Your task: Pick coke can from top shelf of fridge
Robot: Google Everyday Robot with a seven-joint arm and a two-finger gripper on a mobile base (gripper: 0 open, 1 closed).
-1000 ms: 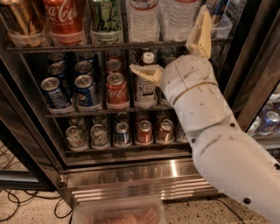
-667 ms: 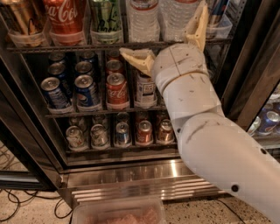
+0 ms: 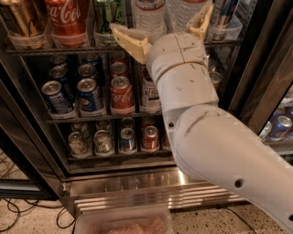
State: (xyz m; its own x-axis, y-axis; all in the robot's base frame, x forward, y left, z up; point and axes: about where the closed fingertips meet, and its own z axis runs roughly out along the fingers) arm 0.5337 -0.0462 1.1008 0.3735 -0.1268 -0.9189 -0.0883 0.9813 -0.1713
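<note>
**Reach in hand: gripper (image 3: 161,20) open, right of the coke can (image 3: 68,20)**

The white arm (image 3: 215,146) fills the foreground. Its gripper hangs empty, jaws spread wide, before the water bottles (image 3: 153,13). Beyond, on the top shelf (image 3: 46,49) of the fridge (image 3: 137,183), the coke can stands upright, well to the left. The next move, I judge: shift left, straddle the can, then close

Your red coke can (image 3: 68,18) stands upright in a clear tray (image 3: 69,40) on the top shelf (image 3: 32,50), left of your spread-fingered end effector (image 3: 161,20).
</note>
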